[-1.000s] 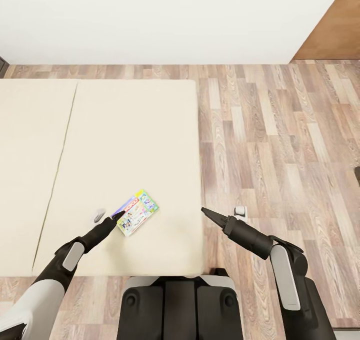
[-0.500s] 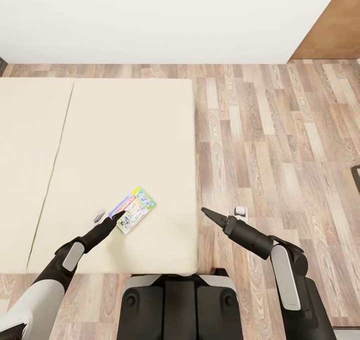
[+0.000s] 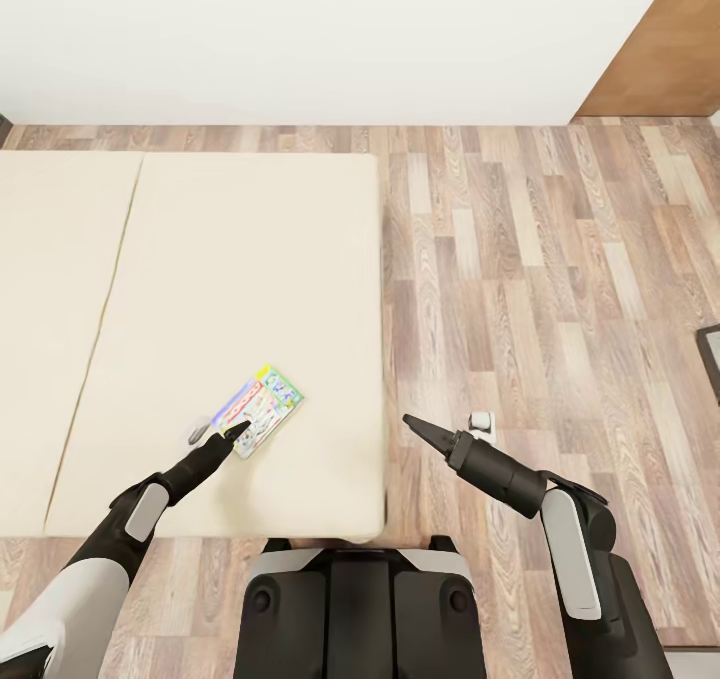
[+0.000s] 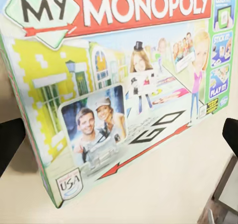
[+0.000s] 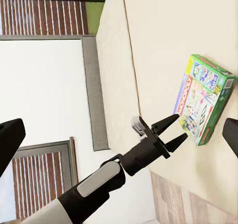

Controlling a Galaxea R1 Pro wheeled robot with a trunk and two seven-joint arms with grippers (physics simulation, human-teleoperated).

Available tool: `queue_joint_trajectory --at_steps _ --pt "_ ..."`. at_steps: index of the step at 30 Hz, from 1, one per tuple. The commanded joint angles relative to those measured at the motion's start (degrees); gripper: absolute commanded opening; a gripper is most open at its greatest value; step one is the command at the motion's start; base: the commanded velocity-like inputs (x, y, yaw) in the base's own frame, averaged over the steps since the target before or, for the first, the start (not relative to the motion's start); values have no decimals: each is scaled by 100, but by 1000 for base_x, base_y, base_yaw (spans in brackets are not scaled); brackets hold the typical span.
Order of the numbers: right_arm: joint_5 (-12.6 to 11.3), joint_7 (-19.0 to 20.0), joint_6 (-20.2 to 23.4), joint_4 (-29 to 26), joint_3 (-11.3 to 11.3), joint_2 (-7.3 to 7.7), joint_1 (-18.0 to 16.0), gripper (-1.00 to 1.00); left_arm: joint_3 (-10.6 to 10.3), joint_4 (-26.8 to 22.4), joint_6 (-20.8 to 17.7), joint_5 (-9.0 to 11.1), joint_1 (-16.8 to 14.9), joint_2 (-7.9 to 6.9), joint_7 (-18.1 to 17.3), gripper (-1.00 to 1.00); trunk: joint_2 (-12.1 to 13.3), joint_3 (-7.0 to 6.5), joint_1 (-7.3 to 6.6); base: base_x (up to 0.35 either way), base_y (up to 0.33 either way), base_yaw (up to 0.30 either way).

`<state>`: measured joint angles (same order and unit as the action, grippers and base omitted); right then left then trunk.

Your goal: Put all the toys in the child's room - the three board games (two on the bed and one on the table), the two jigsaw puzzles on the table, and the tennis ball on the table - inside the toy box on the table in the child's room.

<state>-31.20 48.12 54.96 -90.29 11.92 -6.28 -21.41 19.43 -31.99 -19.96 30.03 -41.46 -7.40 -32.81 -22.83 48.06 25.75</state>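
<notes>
As the whole head view slid, I judged my base had moved, not the My Monopoly box [image 3: 261,411] lying on the bed [image 3: 250,259]; left gripper [image 3: 237,427] stood spread at its near corner, right gripper [image 3: 409,422] unreadable, the pickup still ahead.

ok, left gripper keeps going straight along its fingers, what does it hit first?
Most likely the board game on the bed. The left gripper is open, aimed at the box's printed cover; the right wrist view shows its tips just short of the near edge, though the gap is hard to judge.
</notes>
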Motion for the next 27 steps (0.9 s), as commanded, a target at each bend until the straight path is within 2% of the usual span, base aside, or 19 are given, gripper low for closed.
queue_joint_trajectory --at_steps 1,14,27 --pt "18 30 24 1 12 -5 -4 100 17 0 -52 38 -2 1 -15 100 -8 5 3 -2 -156 0" --pt "18 30 24 2 12 -5 -4 100 17 0 -52 38 -2 1 -15 100 -8 5 3 0 -145 0" --pt "18 30 24 2 12 -5 -4 100 17 0 -56 38 -2 1 -18 100 -8 5 3 25 -40 0"
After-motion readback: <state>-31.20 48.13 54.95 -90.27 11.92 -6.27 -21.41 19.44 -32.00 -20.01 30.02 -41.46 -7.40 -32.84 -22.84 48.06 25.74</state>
